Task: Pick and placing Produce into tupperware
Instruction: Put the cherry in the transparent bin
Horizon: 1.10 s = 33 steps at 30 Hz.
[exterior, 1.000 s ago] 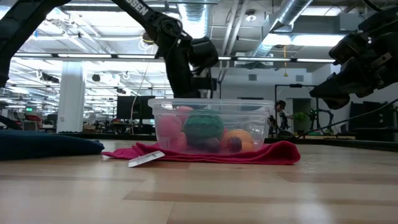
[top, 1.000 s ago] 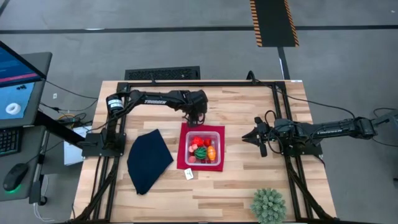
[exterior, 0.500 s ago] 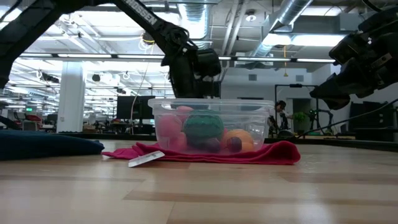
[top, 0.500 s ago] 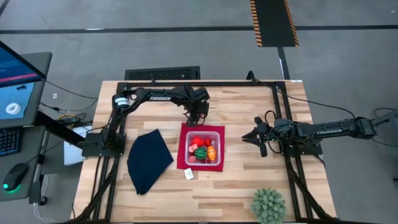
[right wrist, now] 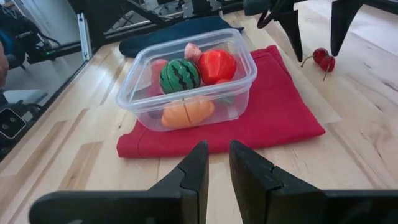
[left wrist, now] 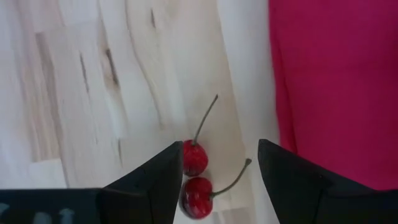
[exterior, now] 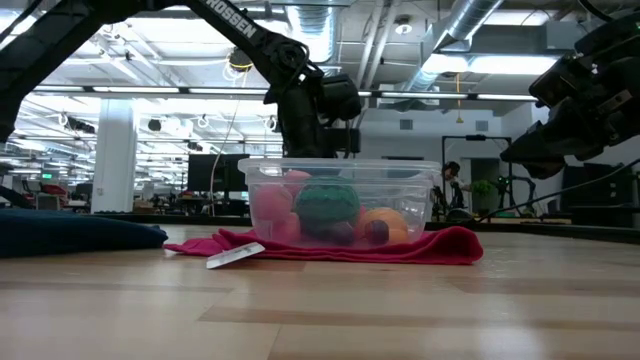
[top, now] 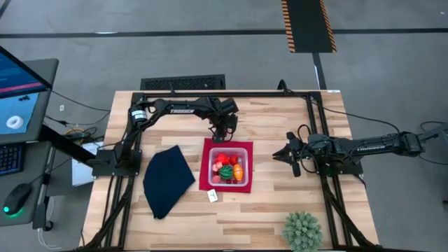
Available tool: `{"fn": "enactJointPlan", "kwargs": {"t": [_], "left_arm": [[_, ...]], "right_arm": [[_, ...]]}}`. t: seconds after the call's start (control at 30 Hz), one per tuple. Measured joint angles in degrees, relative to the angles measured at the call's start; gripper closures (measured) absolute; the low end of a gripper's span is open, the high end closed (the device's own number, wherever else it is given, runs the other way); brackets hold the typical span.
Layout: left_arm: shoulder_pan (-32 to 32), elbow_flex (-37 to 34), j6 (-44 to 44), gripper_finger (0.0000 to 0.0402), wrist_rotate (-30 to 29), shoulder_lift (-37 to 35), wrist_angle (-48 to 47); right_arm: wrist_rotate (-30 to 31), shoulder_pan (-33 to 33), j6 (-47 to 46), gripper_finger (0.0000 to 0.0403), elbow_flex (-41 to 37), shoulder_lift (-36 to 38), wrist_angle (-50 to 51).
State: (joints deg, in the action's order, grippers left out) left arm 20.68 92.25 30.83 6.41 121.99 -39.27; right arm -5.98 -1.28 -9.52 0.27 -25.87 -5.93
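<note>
The left pincer (left wrist: 214, 171) is hanging wide apart over two small, light, hard cherries (left wrist: 194, 177) by the tupperware (top: 228, 166); grabbing the round parts looks best.

Bystanders on the worktop (top: 280, 203)
A red mat (top: 207, 183) lies mid-worktop, a dark navy cloth (top: 166, 180) beside it, a spiky green plant ball (top: 302, 232) near one corner.
</note>
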Motion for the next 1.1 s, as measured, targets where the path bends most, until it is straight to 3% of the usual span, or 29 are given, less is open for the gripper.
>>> {"fn": "enactJointPlan", "kwargs": {"t": [0.3, 0.47, 0.63, 1.1], "left_arm": [[-0.5, 0.0, 0.6, 0.0203, 5.2, 0.0, 0.6], [-0.5, 0.0, -2.0, 0.0203, 3.8, 0.0, 2.0], [-0.1, -0.1, -3.8, 0.0203, -2.3, 0.0, -4.9], [2.7, -0.5, 1.1, 0.0203, -3.9, 0.0, -7.7]], "right_arm": [[0.0, 0.0, 0.0, 0.0315, 0.0, 0.0, 0.0], [0.0, 0.0, 0.0, 0.0315, 0.0, 0.0, 0.0], [0.0, 0.0, 0.0, 0.0315, 0.0, 0.0, 0.0], [0.0, 0.0, 0.0, 0.0315, 0.0, 0.0, 0.0]]}}
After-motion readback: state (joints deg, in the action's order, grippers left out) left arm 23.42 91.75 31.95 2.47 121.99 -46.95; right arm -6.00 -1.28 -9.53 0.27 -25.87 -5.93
